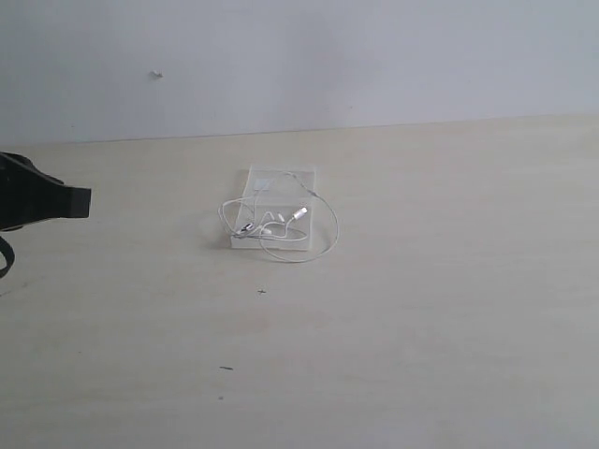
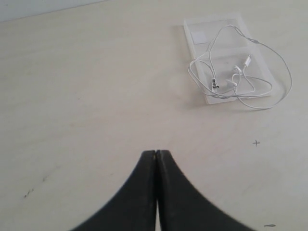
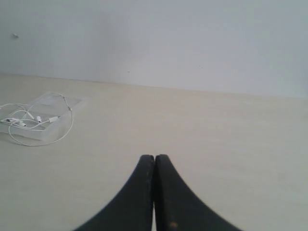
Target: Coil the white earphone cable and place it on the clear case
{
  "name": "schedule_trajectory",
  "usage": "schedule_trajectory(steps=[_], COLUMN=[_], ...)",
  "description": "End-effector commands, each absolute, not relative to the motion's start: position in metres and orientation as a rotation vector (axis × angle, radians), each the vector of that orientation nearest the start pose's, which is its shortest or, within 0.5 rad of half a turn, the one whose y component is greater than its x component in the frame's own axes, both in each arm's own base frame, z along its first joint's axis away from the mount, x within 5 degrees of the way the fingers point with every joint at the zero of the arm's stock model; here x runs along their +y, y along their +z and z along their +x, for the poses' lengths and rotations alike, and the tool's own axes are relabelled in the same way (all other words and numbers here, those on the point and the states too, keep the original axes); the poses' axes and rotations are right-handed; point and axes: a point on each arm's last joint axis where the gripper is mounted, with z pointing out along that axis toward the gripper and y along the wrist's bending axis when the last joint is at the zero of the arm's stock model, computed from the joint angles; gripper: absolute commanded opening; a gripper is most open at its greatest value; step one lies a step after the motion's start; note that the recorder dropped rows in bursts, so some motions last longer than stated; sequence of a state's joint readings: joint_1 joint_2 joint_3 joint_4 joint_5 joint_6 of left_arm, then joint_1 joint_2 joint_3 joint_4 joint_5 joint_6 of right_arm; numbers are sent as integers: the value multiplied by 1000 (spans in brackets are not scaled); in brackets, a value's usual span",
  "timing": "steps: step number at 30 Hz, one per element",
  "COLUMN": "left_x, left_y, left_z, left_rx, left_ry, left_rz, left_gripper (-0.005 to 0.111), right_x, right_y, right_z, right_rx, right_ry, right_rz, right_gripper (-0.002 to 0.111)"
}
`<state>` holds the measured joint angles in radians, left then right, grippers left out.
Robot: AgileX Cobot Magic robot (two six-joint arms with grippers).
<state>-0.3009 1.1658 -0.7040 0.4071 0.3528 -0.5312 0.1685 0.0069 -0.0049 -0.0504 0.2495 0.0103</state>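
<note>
Cable (image 1: 301, 213) lies loosely looped on case (image 1: 290, 182), mid-frame on desk (image 1: 421, 318). Left fingers (image 2: 142, 192) pressed together, empty; right fingers (image 3: 139, 192) likewise.

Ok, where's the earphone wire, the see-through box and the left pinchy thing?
white earphone cable (image 2: 248, 61), left wrist view, on its small white end.
clear case (image 2: 198, 37), left wrist view, on its white label.
left end effector (image 2: 156, 153), left wrist view, where its shut tips meet.
</note>
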Motion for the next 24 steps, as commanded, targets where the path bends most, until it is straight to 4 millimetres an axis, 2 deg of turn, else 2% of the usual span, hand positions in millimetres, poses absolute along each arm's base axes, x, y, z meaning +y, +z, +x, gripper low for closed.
schedule_trajectory(steps=[1,24], left_x=[-56,-56], left_y=[268,268], left_z=[226,226], left_rx=[2269,2269], left_ry=[-79,-79], left_rz=[96,96], left_gripper=[0,0], right_x=[7,7], right_y=[190,188], right_z=[55,54], right_rx=[1736,1762], right_ry=[71,96], right_rz=[-164,-136], right_gripper=[0,0])
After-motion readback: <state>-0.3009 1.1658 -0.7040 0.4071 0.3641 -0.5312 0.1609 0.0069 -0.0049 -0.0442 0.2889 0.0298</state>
